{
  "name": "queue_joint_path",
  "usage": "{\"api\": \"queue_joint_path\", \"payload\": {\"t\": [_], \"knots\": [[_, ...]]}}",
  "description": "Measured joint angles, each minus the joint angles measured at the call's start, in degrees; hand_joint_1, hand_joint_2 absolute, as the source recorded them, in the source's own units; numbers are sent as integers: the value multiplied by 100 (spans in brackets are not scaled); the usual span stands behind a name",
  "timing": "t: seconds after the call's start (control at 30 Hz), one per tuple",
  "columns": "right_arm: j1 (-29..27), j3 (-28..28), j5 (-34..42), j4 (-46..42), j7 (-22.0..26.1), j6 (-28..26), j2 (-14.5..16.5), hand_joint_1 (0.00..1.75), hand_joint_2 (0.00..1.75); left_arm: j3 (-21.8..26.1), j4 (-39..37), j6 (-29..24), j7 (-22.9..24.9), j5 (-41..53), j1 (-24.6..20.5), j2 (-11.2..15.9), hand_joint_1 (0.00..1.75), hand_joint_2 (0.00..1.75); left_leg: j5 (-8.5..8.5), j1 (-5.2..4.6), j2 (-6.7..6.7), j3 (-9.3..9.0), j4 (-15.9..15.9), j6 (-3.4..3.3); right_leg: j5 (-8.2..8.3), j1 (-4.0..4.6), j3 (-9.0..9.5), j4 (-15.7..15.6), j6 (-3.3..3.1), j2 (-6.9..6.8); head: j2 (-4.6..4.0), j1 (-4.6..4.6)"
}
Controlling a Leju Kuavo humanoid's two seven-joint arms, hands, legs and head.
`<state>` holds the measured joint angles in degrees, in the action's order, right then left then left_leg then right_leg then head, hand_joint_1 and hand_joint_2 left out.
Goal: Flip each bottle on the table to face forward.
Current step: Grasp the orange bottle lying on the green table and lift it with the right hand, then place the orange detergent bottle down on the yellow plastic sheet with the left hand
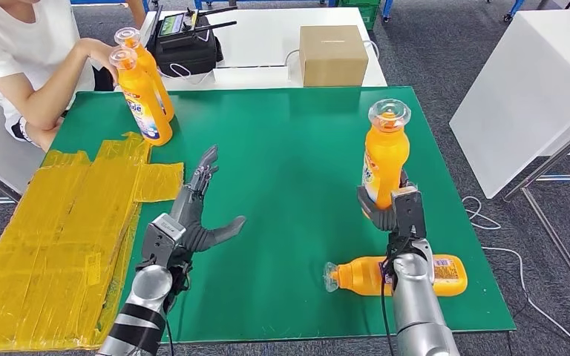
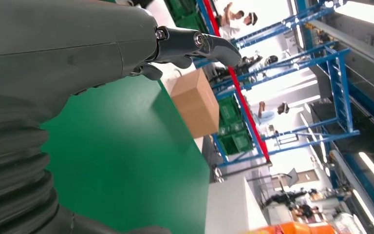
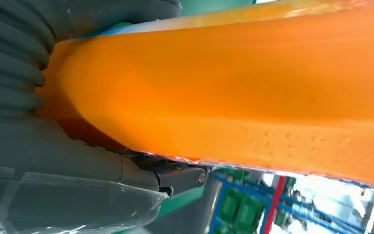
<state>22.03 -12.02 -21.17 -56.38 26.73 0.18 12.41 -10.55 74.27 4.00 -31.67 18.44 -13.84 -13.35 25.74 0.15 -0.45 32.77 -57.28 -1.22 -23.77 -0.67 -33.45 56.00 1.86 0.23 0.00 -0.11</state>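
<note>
Green desk is carrying the bottles, with white tables and grey floor lying behind it. Right hand is wrapping its fingers around the lower body of a tall orange plastic bottle with a clear cap, which is standing upright with its long axis vertical, near the desk's right side. Right wrist view is showing orange bottle wall pressed close against the grey thumb, so the grip is looking firm; label side is hard to read, and part of it is hidden by the hand, so I cannot tell which way it is facing.

Just in front of that hand, a second orange plastic bottle lying on its side is resting with its cap pointing left and its long axis running across the desk; the right forearm is crossing over its middle and hiding part of it. Right hand is clearly the nearer one to it.

Left hand is hovering with fingers spread and holding nothing, well apart from both bottles.

Two more orange upright bottles are standing at the far left corner, beside a seated person's arm. Yellow taped sheet is covering the desk's left edge. Brown cardboard box is sitting on the white table beyond.
</note>
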Motion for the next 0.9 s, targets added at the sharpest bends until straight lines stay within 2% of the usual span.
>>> {"api": "queue_joint_path", "payload": {"t": [0.2, 0.47, 0.63, 0.9], "knots": [[279, 217, -26, 741, 167, 301, 319, 175, 175, -99, -283, 188, 85, -151, -376, -91, 0, 175, -2, 3, 2, -1, 0, 2, 1, 3, 0, 4, -1, 0, 0, 0], [608, 917, -48, 1569, 176, 212, 763, 175, 175, -282, -564, 327, 129, -251, -627, -221, 0, 175, -3, 6, 2, 3, 1, 2, 0, 3, -4, 5, -1, 2, 0, 1], [732, 1808, 618, 1825, 59, -50, 874, 175, 175, -362, -694, 347, 144, -328, -713, -259, 0, 175, -3, 5, 3, 4, 1, 2, 0, 2, -5, 4, -1, 3, 0, 2], [800, 3384, 1284, 1886, -211, -565, 907, 175, 175, -358, -840, 399, 129, -464, -777, -284, 0, 175, -3, 5, 3, 4, 0, 2, 0, 3, -7, 4, -1, 3, 0, 3]]}}
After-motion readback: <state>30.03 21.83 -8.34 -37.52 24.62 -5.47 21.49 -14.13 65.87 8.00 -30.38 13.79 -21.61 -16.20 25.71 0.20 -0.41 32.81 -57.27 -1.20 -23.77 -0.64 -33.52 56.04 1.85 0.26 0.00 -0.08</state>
